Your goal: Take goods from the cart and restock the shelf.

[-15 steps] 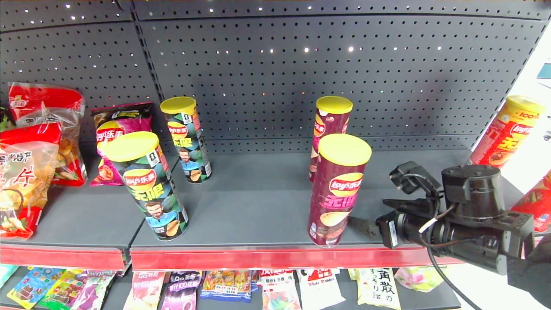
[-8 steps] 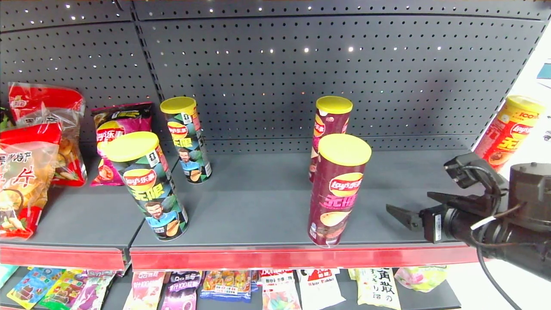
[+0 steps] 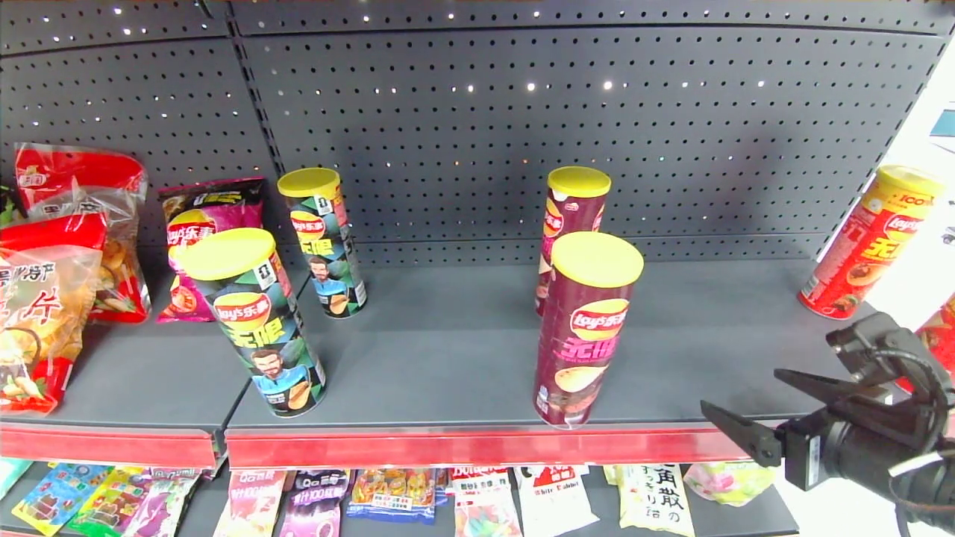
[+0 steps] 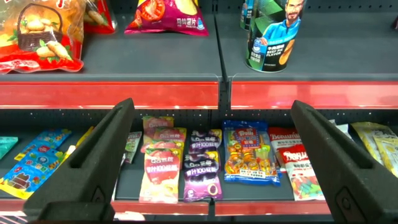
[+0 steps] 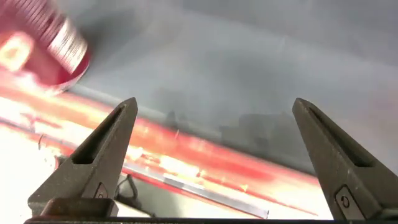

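a: where is the right gripper [image 3: 742,393] sitting?
b: it's hanging in the lower right of the head frame, just in front of the shelf's red front lip [image 3: 477,446]. its jaws are gaping wide and carrying nothing. the left gripper [image 4: 211,104] is spreading wide and empty too, facing the candy packets [image 4: 205,165] on the lower shelf.
a: and the goods?
b: the front maroon chip canister [image 3: 586,328] is standing upright at centre frame, right at the lip. a second maroon canister [image 3: 574,201] is standing just behind it.
a: so i'm guessing a fresh pick is coming. advice?
b: i'm suggesting backing straight off the lip, since that front canister is probably tipping easily. the red canister [image 3: 869,239] is crowding the right edge. open room is lying on the grey deck [image 3: 448,350] between the maroon pair and the front teal canister [image 3: 257,321].
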### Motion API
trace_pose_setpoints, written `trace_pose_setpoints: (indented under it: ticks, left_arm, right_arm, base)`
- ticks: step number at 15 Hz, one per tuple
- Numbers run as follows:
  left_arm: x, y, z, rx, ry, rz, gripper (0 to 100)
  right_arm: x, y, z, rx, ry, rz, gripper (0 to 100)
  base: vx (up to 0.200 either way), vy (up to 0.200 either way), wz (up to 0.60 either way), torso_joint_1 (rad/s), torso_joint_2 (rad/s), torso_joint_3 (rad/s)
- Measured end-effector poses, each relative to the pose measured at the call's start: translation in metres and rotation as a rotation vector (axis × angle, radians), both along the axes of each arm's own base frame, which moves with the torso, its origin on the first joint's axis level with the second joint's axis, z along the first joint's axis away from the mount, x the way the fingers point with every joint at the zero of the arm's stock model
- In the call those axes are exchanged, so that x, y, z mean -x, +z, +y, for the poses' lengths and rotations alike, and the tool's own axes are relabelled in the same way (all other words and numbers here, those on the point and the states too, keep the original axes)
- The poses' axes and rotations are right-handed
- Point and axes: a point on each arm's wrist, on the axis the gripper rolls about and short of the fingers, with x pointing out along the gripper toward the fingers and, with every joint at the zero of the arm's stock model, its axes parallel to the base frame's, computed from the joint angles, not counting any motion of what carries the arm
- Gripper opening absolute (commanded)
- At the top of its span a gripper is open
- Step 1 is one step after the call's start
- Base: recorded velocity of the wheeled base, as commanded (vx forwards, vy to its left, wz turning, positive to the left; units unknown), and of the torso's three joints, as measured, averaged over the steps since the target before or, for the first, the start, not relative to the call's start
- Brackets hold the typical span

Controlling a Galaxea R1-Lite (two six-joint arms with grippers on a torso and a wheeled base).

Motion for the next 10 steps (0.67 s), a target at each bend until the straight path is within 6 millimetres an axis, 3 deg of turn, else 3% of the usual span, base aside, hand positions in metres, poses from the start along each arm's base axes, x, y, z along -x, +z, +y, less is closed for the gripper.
trace_pose_setpoints:
  ticks: [10]
  left_arm:
    - [0.000, 0.000, 0.000, 0.000, 0.000, 0.000, 100]
  right_arm:
    - [0.040, -0.002, -0.009, -0.024, 0.108, -0.066, 100]
  base:
    - [0.000, 0.000, 0.00, 0.000, 0.00, 0.000]
